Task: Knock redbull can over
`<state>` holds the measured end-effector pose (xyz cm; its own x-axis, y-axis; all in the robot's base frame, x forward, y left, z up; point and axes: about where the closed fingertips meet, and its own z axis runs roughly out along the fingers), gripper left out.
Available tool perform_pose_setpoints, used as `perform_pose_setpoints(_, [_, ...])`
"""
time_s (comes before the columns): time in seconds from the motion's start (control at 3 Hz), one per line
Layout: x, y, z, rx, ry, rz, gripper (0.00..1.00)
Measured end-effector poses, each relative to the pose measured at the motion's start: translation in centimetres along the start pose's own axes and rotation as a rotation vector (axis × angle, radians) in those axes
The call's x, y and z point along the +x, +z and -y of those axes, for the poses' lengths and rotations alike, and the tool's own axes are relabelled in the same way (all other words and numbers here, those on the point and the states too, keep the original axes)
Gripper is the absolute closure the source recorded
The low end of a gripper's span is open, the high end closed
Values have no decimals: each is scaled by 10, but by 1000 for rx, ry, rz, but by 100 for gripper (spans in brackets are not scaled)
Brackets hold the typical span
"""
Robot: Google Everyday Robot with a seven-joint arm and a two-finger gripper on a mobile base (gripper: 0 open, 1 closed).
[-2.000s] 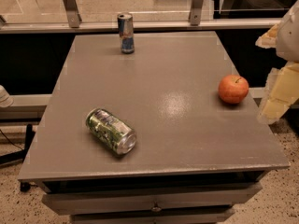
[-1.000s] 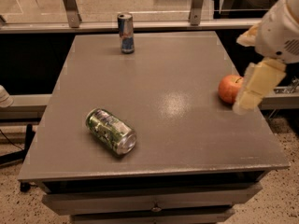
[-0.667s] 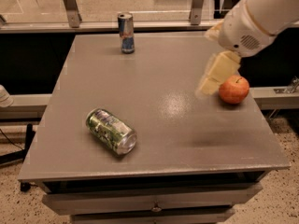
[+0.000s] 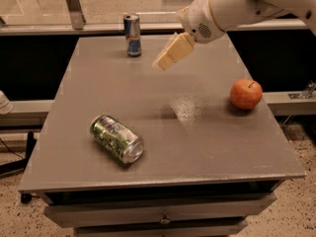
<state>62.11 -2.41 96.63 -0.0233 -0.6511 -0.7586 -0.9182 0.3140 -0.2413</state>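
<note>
1. Fingers (image 4: pixel 175 48) of the gripper (image 4: pixel 162 64), cream-coloured and tapering, read as one wedge. They are wide open with nothing between them.
2. The gripper hangs above the far half of the grey rectangular bench (image 4: pixel 207 152), tips slanting down toward the far left corner. It is clear of the surface and touches nothing.
3. Just beyond the tips, toward the far edge, stands the slim blue-and-silver redbull can with a red mark and silver top (image 4: pixel 132 35). It is upright, left of the middle of that edge, near the gripper but plainly apart from it.
4. Behind the gripper, the white rounded arm (image 4: pixel 237 6) reaches in from over the far right corner.
5. Farther out, a fat green-patterned metal can (image 4: pixel 116 138) lies on its side near the near left corner. A round red-orange apple (image 4: pixel 246 94) sits by the right edge. Neither belongs to the task.
6. Progress, as I judge it: the approach is well along, but the knock itself is not yet made, since the can stands and no contact shows. What is left is closing the gap and pushing the can's upper body sideways until it tips.
</note>
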Motion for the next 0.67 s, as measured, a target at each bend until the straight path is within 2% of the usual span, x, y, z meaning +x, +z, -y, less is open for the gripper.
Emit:
perform_pose_setpoints(0.33, [0, 0, 0, 0, 0, 0, 0])
perform_pose_setpoints(0.67, [-2, 1, 5, 17, 4, 35, 0])
